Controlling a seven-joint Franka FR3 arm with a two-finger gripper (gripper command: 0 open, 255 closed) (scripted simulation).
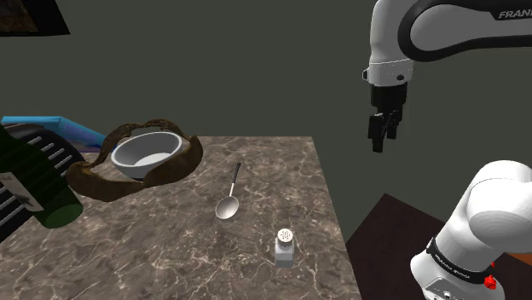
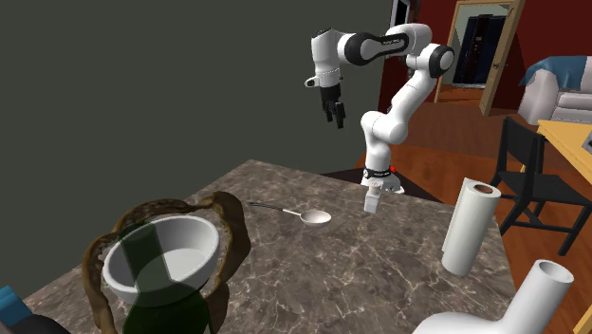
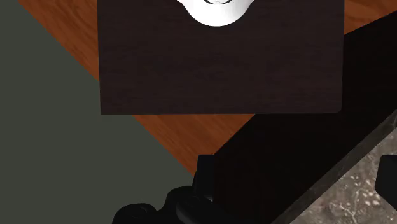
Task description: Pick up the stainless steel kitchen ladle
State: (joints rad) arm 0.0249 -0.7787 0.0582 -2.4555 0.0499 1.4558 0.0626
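**Shoulder view.** Grey-brown marbled table (image 1: pixel 170 256) with a silvery ladle (image 1: pixel 228 203) lying flat near the middle. Cup of the ladle toward the camera, thin dark handle pointing away.
- To the view's left of the ladle and a little farther back: a white bowl (image 1: pixel 145 155) set inside a lumpy brown ring (image 1: pixel 94 181).
- Nearer than the ladle and slightly to the view's right: a small white shaker (image 1: pixel 285 245), upright.
- Far to the left of the ladle: a dark green bottle (image 1: pixel 38 192) at the table's edge.
- High above the ladle and well to the view's right, past the table's edge: a black pincer (image 1: pixel 381 141) pointing down from a white arm (image 1: pixel 443 25). Nothing in its grip; wide or narrow, cannot tell.

**Second exterior view.** Ladle (image 2: pixel 313 217) on the table (image 2: pixel 379 275), cup toward the view's right.
- Left of the ladle and nearer: the bowl (image 2: pixel 161 254) in its ring, partly seen through the green bottle (image 2: pixel 166 304).
- Right of the ladle and farther back: the shaker (image 2: pixel 375 197).
- Well to the right of the ladle: a white paper roll and, nearer, a smooth white object with a round open neck.
- Above and beyond the ladle: the pincer (image 2: pixel 338 119) in the air, touching nothing.

**Wrist view.** Dark stand top (image 3: pixel 222 70) carrying the arm's white base (image 3: pixel 216 11), with reddish wood floor (image 3: pixel 76 38) around it. One marbled corner of the table (image 3: pixel 356 184) beside it.
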